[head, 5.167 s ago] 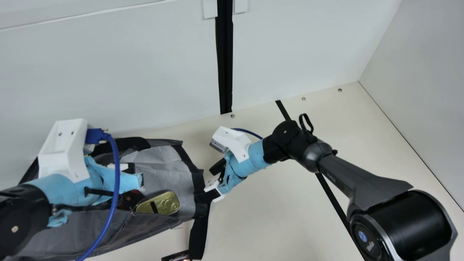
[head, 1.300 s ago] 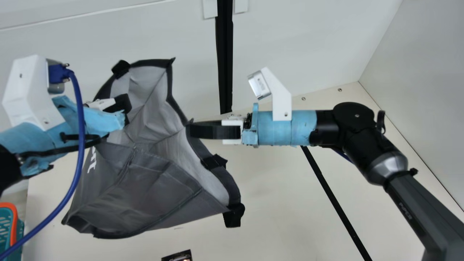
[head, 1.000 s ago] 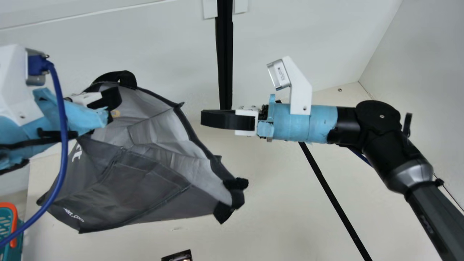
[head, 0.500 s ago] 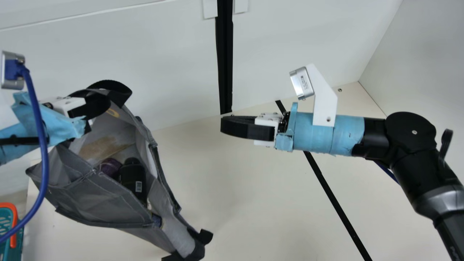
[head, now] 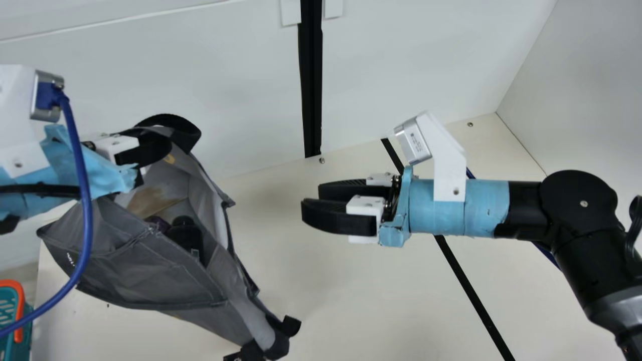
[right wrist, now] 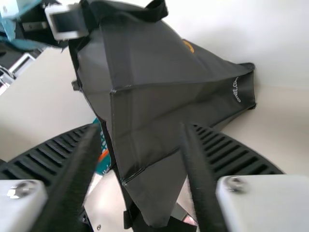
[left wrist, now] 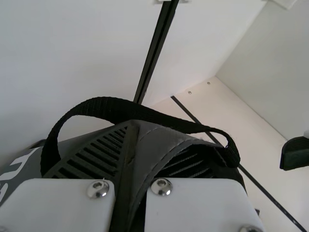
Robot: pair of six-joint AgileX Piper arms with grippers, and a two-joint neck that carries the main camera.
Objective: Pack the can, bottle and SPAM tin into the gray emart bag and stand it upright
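My left gripper (head: 153,148) is shut on the upper edge of the gray emart bag (head: 145,271), which hangs tilted, its mouth gaping toward the camera. In the left wrist view gray bag cloth (left wrist: 149,140) is pinched in my left gripper (left wrist: 130,133). A dark bottle (head: 184,235) lies inside, beside a purplish rounded item (head: 158,223); the front wall hides the rest of the inside. My right gripper (head: 312,196) stands open to the right of the bag. From the right wrist, the bag (right wrist: 149,111) appears beyond my open right gripper (right wrist: 140,137).
A teal basket with an orange rim (head: 19,306) stands at the lower left. Behind the cream table (head: 311,281) rises a white wall (head: 241,90), and another white wall (head: 592,95) closes the right side. The bag's black strap hangs near the lower middle.
The bag lay low five seconds ago, then rose with my left gripper and swung left. My right gripper has parted from its edge, moved right and opened. Lately the left gripper shifted slightly right.
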